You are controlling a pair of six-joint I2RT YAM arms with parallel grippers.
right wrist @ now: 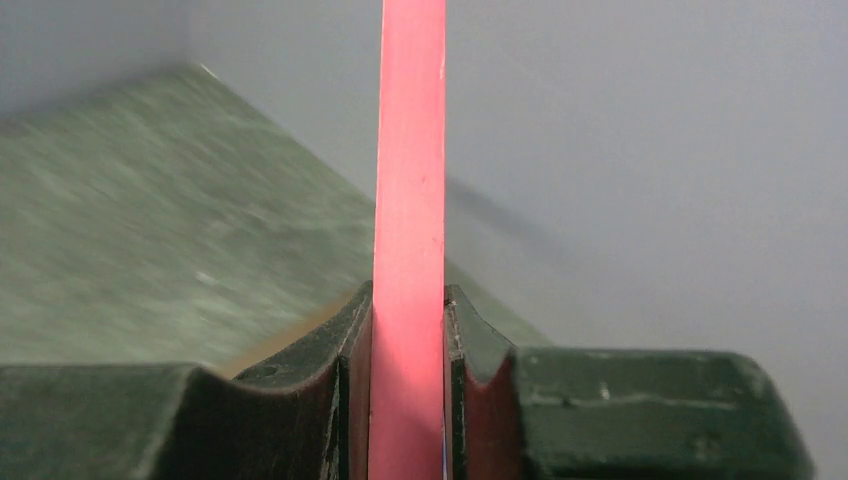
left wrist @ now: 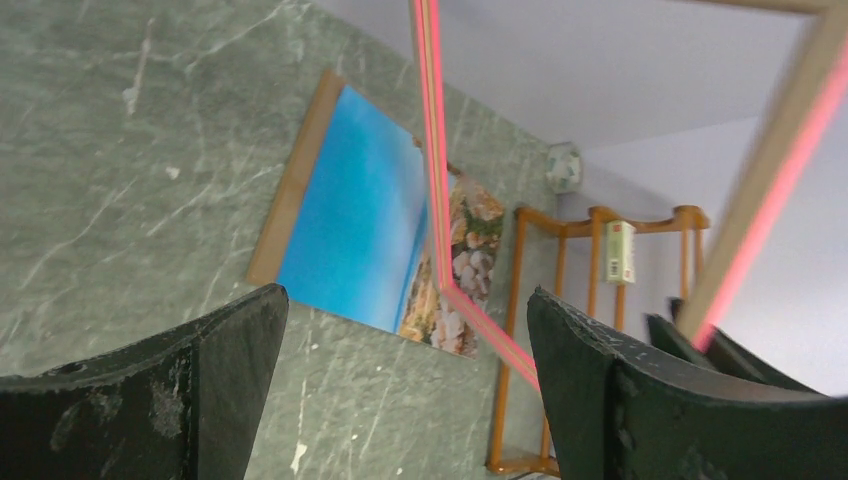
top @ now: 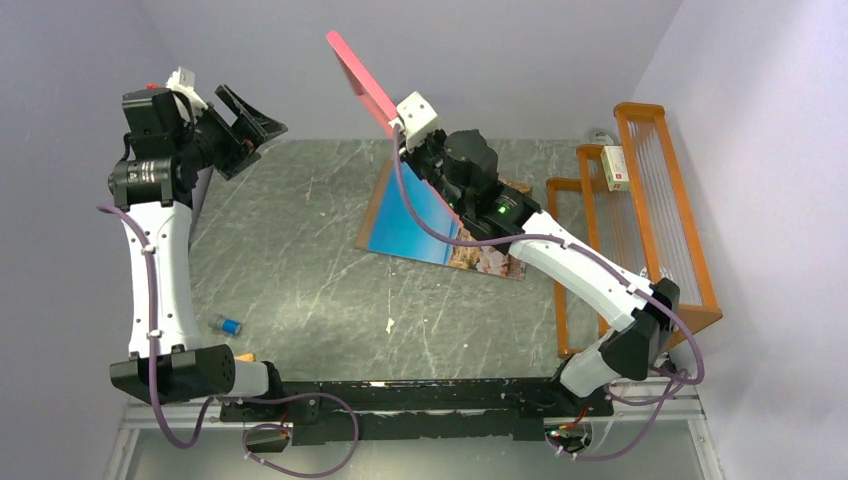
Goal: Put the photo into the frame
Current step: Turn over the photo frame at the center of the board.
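Note:
The pink frame [top: 362, 82] hangs edge-on in the air at the back of the table, and my right gripper [top: 398, 128] is shut on its upper edge. In the right wrist view the frame [right wrist: 410, 200] stands upright, clamped in the right gripper [right wrist: 408, 330]. The photo [top: 420, 225], blue sky and sea over brown rocks, lies flat on the table under the right arm, which hides part of it. My left gripper [top: 255, 140] is raised at the back left, open and empty. In the left wrist view the left gripper [left wrist: 405, 350] faces the photo [left wrist: 360, 210] and the frame [left wrist: 432, 150].
A brown backing board [top: 372, 210] lies under the photo, its edge showing on the left. An orange wire rack [top: 650, 190] stands at the right wall with a small white box [top: 615, 167] on it. A small blue-capped thing [top: 226, 325] lies near the left arm's base.

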